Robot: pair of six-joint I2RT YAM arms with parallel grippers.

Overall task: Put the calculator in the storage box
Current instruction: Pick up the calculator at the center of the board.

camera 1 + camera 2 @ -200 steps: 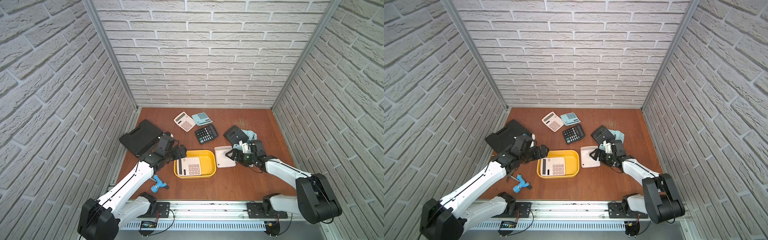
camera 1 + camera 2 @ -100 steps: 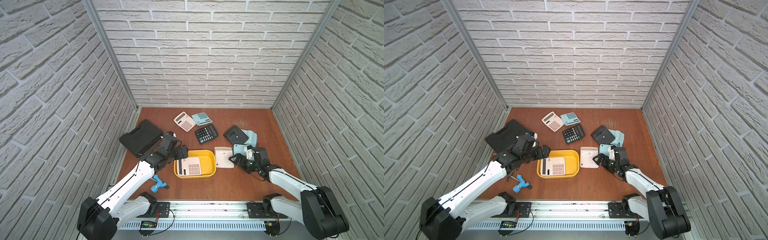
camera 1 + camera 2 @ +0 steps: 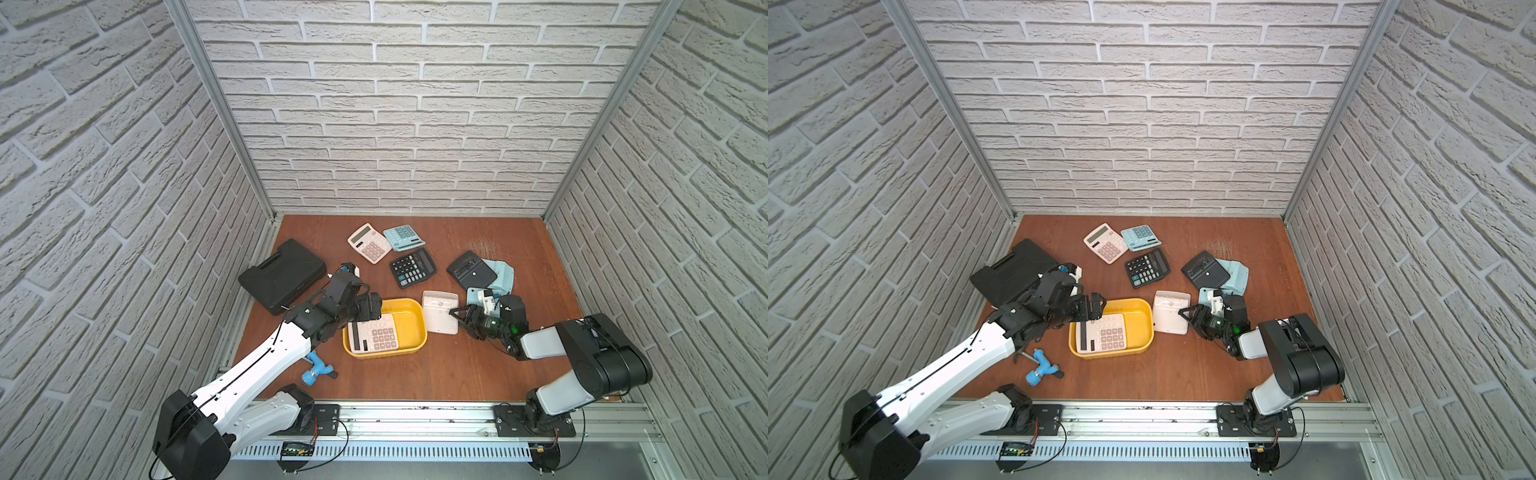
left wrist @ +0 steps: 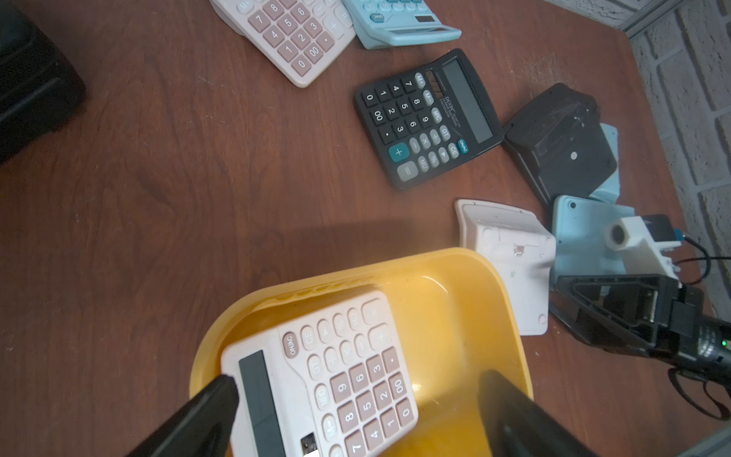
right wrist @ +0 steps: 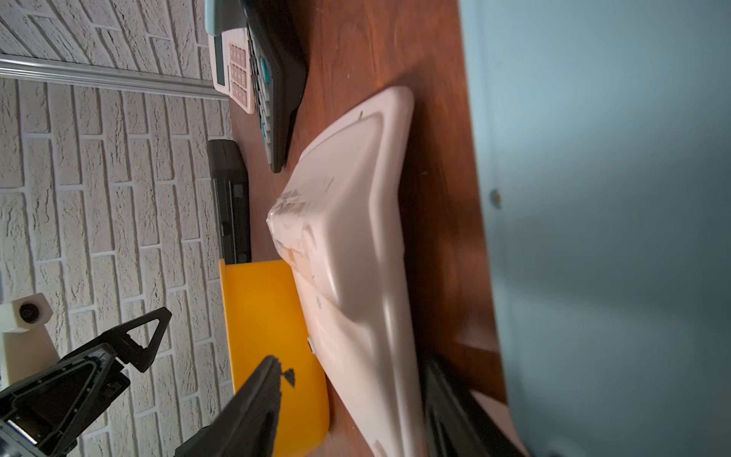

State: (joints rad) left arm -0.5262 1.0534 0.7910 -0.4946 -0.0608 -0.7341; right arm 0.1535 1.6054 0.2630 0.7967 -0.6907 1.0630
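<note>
Left wrist view puts you right over the yellow storage box (image 4: pixel 466 300), where a pink-keyed calculator (image 4: pixel 340 368) lies flat, keys up, in the half of the box nearer the left arm. Your left gripper (image 4: pixel 358 380) hangs over it with its jaws spread wide, one finger beside the calculator's display corner and the other over bare yellow floor, gripping nothing. In both top views the box sits on the brown table (image 3: pixel 415 374) between the two arms, and a white calculator (image 3: pixel 439 311) lies face down just beside the box on the right arm's side. Right wrist view shows your right gripper (image 5: pixel 352 358) turned on its side at that white calculator's near edge. Its jaws are apart, one finger low by the table against the casing and the other above it, with yellow showing in the gap, so nothing is clamped. Farther back lie a black calculator (image 3: pixel 412 268) and a black case (image 3: pixel 282 274).
</note>
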